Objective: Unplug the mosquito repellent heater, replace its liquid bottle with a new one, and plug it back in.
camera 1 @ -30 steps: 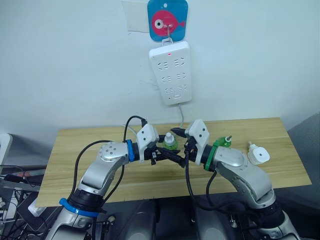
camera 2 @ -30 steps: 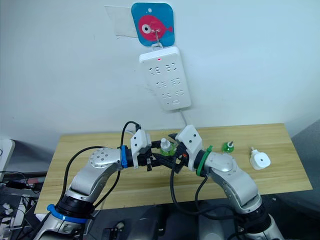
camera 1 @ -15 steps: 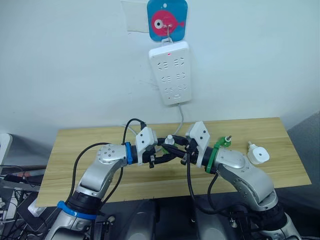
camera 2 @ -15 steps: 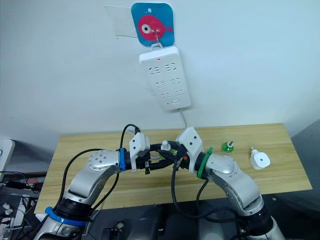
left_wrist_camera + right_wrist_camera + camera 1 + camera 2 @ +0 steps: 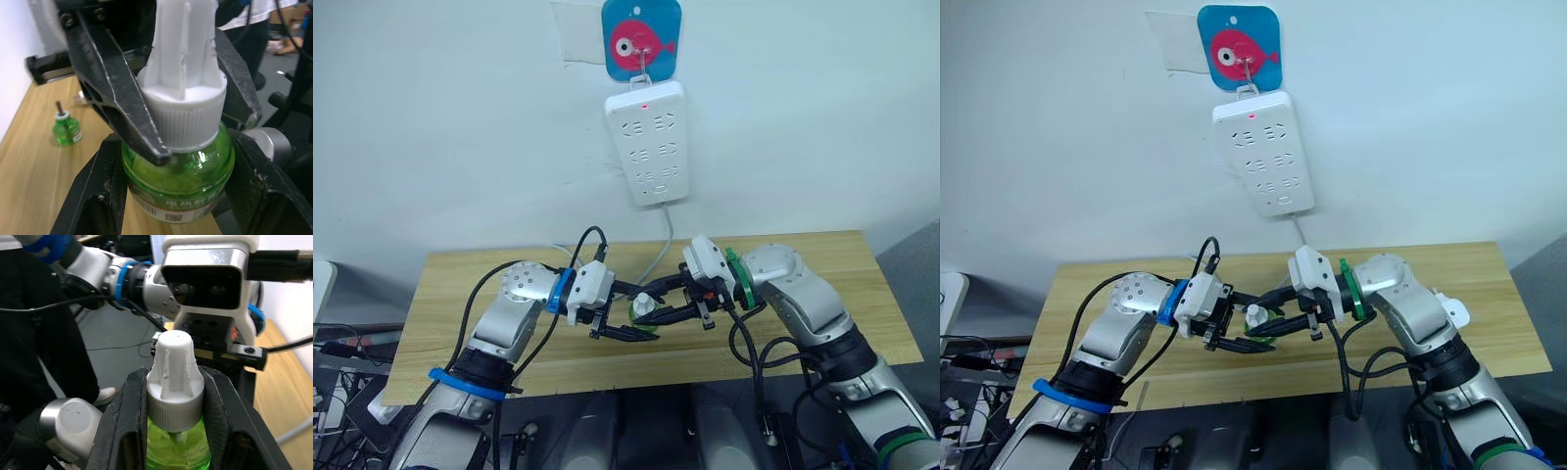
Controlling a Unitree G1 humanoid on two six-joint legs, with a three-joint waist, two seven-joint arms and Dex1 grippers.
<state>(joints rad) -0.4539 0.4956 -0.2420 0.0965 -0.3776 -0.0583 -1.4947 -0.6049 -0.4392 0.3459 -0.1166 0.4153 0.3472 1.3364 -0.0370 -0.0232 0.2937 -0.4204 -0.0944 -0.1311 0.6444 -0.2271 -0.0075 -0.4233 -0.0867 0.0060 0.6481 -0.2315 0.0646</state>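
A green liquid bottle [image 5: 178, 181] with a white ribbed cap [image 5: 174, 377] hangs over the front part of the wooden table [image 5: 489, 284]. My left gripper [image 5: 628, 327] is shut on the green body. My right gripper [image 5: 658, 305] is shut on the white cap from the opposite side. A second, smaller green bottle [image 5: 65, 129] with a bare wick stands on the table beyond them. Behind my right arm, an edge of the white mosquito repellent heater [image 5: 1455, 311] shows on the table's right side.
A long white power strip [image 5: 646, 142] with a red light hangs on the wall from a blue fish hook plate [image 5: 641, 39]. Its cable [image 5: 658, 250] runs down to the table behind the grippers.
Both grippers have come nearer the table's front edge with the bottle between them. My right arm has swung up and now hides most of the heater.
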